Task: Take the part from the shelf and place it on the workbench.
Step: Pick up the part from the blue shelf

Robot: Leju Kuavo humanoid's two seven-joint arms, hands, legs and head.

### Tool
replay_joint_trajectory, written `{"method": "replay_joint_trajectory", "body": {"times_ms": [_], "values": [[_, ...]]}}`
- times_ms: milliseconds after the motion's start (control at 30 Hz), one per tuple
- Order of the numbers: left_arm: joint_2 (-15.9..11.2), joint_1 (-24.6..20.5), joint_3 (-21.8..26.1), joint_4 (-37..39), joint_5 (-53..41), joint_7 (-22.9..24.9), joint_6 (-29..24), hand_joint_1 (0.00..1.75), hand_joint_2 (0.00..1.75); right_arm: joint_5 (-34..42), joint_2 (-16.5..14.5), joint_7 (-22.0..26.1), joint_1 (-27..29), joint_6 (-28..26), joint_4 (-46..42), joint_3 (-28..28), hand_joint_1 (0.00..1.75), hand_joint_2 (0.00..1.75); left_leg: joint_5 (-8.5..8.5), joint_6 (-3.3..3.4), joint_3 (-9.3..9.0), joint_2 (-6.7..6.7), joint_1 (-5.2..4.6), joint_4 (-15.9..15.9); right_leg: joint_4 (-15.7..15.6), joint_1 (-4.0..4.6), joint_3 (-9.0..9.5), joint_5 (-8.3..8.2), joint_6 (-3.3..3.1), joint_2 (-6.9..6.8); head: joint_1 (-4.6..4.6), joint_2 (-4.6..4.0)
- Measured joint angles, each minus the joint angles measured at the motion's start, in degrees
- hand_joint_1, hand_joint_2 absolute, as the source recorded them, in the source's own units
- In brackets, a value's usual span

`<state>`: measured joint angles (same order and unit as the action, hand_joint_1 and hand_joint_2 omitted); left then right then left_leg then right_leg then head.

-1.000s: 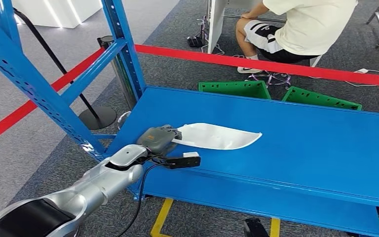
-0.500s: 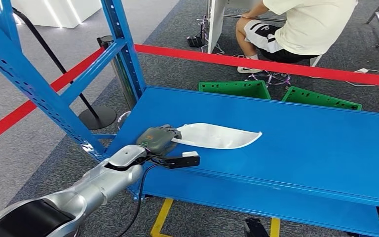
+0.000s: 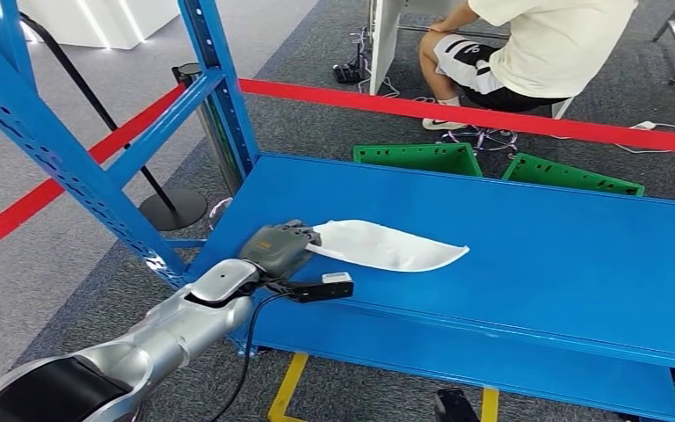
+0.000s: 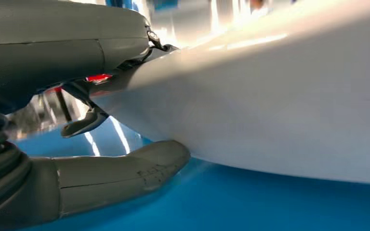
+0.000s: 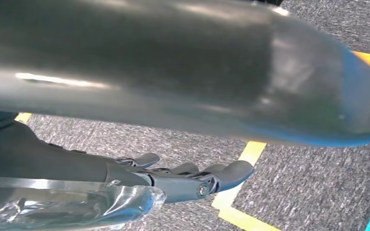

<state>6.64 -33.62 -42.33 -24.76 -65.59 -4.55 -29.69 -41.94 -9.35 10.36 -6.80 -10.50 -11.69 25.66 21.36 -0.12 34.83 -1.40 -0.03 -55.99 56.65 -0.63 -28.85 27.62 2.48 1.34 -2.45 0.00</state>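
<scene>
White, long, leaf-shaped plastic part (image 3: 391, 245) is being held tilted over the blue metal shelf deck (image 3: 536, 264), its blunt end raised near the deck's left front corner and its pointed end reaching toward the middle. The robot's left hand (image 3: 279, 245) is grasping that blunt end; in the left wrist view the thick grey thumb (image 4: 125, 171) is sitting under the part's pale edge (image 4: 270, 120) while the darker fingers are lying over the top, so the part is being pinched between them. The right hand (image 5: 192, 180) is hanging low over grey carpet with a yellow floor line; its fingers are lying loosely extended and holding nothing.

The main risk, as I judge it, is coming from the grip sitting at one far end: once lifted, the long free length is likely to sag or swing and twist out of the pinch. The smooth, glossy surface is adding to the chance of sliding. A second risk is the pointed end dragging along the deck, or the part catching the blue perforated upright post (image 3: 48, 145) just to the left of the hand during withdrawal.

For room, the deck's front edge is lying just beside the hand, so the path out toward the robot is short. The deck to the right of the part is bare. Beyond the shelf, a red barrier tape (image 3: 457, 110), two green crates (image 3: 417, 158) and a seated person (image 3: 527, 53) are standing well apart from the part, so nothing there is crowding the lift.
</scene>
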Motion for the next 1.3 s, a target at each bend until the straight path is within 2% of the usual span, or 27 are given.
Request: {"method": "replay_joint_trajectory", "body": {"times_ms": [100,267,667,1300], "values": [[-0.9,0.0,-0.3,-0.3,-3.0,0.1,-3.6,1.69,1.75,0.0,0.0,0.0,0.0,-0.1,0.0,0.0,0.0,0.0,0.0,0.0,0.03,0.01,0.0,0.0,0.0,0.0,-0.05,0.0,0.0,0.02,-0.01,0.0],[-3.0,-1.0,-1.3,-2.5,-7.4,-0.6,-5.2,1.69,1.75,0.2,0.0,0.2,0.1,-0.1,0.0,0.0,0.0,0.0,-0.01,-0.01,0.1,0.01,0.02,0.0,0.0,0.0,-0.13,0.0,0.0,0.02,-0.01,0.0],[-7.4,-6.3,-6.1,-10.8,-10.7,-3.0,-0.4,1.69,1.75,0.5,0.0,1.1,0.1,0.0,0.0,0.0,0.0,0.0,-0.01,-0.01,0.19,0.01,0.01,0.0,0.0,0.0,-0.2,0.0,0.0,0.03,-0.01,0.0],[-9.1,-7.4,-8.5,-13.3,-10.5,-2.6,-0.3,1.69,1.75,0.7,0.0,1.9,0.1,0.4,0.0,0.0,0.0,0.0,0.0,-0.01,0.22,0.01,0.01,0.0,0.0,0.0,-0.24,0.0,0.0,0.04,-0.01,0.0]]}}
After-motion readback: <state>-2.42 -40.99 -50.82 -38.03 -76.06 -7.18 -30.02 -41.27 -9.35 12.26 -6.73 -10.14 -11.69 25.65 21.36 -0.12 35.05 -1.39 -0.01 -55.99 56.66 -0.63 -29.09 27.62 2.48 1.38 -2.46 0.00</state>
